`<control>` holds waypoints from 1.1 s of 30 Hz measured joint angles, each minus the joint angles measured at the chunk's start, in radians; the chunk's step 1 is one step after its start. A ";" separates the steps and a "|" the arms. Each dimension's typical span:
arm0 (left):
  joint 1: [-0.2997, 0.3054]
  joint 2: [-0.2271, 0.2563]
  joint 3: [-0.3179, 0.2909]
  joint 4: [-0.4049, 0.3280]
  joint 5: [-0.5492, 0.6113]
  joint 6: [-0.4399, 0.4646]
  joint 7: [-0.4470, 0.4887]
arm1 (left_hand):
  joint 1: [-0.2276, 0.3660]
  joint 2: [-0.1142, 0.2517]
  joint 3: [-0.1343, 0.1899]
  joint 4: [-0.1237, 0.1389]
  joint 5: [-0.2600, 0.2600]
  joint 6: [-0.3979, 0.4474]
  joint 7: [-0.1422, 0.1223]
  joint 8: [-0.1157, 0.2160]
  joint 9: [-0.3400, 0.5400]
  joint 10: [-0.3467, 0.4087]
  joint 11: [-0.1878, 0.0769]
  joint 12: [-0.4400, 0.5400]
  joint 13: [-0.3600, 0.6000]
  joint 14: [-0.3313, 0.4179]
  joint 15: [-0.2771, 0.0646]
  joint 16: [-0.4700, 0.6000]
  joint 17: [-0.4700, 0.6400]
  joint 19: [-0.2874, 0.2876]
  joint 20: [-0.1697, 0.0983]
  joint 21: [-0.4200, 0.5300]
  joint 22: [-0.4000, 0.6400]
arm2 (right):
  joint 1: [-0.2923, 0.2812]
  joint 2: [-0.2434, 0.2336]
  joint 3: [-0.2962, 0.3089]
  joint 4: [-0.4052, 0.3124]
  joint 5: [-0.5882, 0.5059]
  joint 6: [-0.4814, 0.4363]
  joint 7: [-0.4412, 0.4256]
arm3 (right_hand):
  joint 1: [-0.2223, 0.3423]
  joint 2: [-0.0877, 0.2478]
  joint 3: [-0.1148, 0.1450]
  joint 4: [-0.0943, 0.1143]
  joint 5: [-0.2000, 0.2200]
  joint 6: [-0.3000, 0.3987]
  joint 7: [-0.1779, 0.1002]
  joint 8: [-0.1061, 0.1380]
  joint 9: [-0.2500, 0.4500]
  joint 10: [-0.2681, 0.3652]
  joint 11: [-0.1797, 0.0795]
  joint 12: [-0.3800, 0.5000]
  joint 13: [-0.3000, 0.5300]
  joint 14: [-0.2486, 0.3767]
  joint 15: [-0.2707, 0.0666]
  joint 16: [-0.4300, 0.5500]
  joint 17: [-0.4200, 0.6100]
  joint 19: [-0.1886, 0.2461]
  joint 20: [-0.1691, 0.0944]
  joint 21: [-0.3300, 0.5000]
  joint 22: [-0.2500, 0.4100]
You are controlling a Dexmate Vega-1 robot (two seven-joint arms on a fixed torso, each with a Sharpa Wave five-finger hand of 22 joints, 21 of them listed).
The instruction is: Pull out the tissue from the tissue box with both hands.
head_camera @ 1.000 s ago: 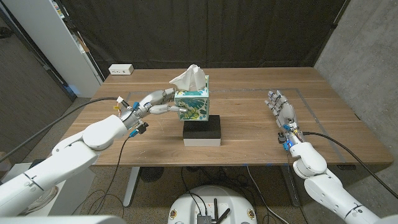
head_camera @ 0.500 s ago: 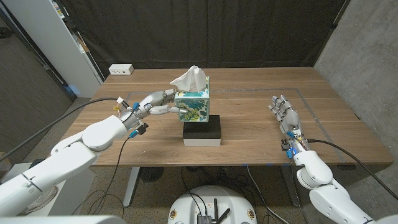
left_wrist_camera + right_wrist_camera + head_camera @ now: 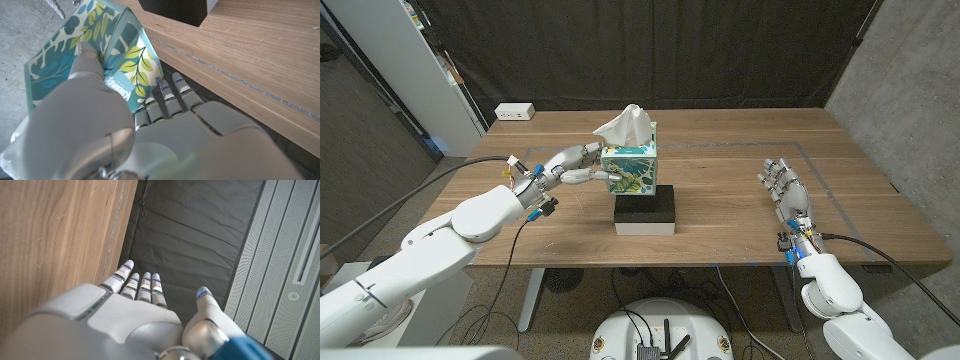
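L hand [image 3: 552, 170] grips tissue box [image 3: 629, 171], apparently by its side; R hand [image 3: 787, 193] w/ fingers apart, holding nothing, near surface [image 3: 720, 190] edge.

One tissue box [image 3: 630, 170], leaf-patterned, teal and green. One white tissue [image 3: 624, 125] standing out of its top. One block under the box, counted as a single black-and-white block [image 3: 645, 211]. One wooden table [image 3: 720, 150]. Two robot hands: left hand [image 3: 565, 166] at the box's side, right hand [image 3: 785, 188] well apart on the table's right. One white power strip [image 3: 515, 112] at the far left corner. One white cabinet [image 3: 440, 70] beyond the table's left.
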 measured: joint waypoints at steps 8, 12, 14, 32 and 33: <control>-0.008 -0.007 0.009 0.005 0.003 -0.011 -0.001 | 0.018 0.018 0.024 -0.005 -0.003 -0.014 0.014 0.037 0.000 -0.002 0.009 0.000 0.009 0.069 -0.002 0.007 -0.001 0.094 -0.061 0.030 0.006 | -0.046 0.018 0.025 -0.030 -0.027 0.010 -0.020 | 0.010 0.010 0.000 0.000 0.000 0.000 0.000 0.000 0.000 0.000 0.000 0.004 0.000 0.000 0.000 0.000 0.000 0.000 0.000 0.000 0.000; -0.016 -0.012 0.019 0.008 0.004 -0.013 -0.002 | 0.027 0.026 0.025 -0.005 -0.003 -0.016 0.016 0.042 0.000 -0.002 0.009 0.000 0.009 0.070 -0.003 0.007 -0.001 0.095 -0.062 0.030 0.010 | -0.064 0.024 0.036 -0.045 -0.044 0.014 -0.032 | 0.010 0.010 0.000 0.000 0.000 0.000 0.000 0.000 0.000 0.000 0.000 0.004 0.000 0.005 0.005 0.000 -0.005 0.000 0.000 0.000 0.000; -0.023 -0.014 0.026 0.010 0.004 -0.013 -0.003 | 0.028 0.028 0.029 -0.009 0.003 -0.016 0.016 0.042 0.000 -0.002 0.009 0.000 0.009 0.070 -0.003 0.007 -0.001 0.095 -0.062 0.030 0.010 | -0.073 0.028 0.042 -0.052 -0.052 0.014 -0.038 | 0.010 0.010 -0.003 -0.005 0.000 0.000 0.000 0.000 0.000 0.000 0.000 0.004 0.000 0.005 0.005 0.000 -0.005 0.000 0.000 0.000 0.000; -0.052 -0.016 0.056 0.027 0.001 -0.010 -0.009 | 0.034 0.022 0.034 -0.006 0.004 -0.018 0.017 0.045 0.000 -0.002 0.009 0.000 0.014 0.056 0.000 -0.008 0.007 0.080 -0.048 0.029 0.010 | -0.116 0.048 0.067 -0.125 -0.046 -0.044 -0.064 | 0.002 0.018 0.024 0.013 0.000 0.015 -0.015 0.000 0.000 0.011 -0.003 0.004 0.000 0.004 -0.007 0.008 0.003 0.009 -0.024 0.000 0.000; -0.053 -0.016 0.057 0.027 0.001 -0.010 -0.009 | 0.034 0.022 0.034 -0.007 0.004 -0.020 0.016 0.045 0.000 -0.002 0.009 0.000 0.014 0.056 0.000 -0.008 0.007 0.080 -0.048 0.029 0.010 | -0.116 0.048 0.067 -0.125 -0.046 -0.048 -0.066 | 0.002 0.018 0.024 0.013 0.000 0.015 -0.015 0.000 0.000 0.015 0.000 0.007 0.000 0.007 -0.004 0.008 0.003 0.010 -0.023 0.000 0.000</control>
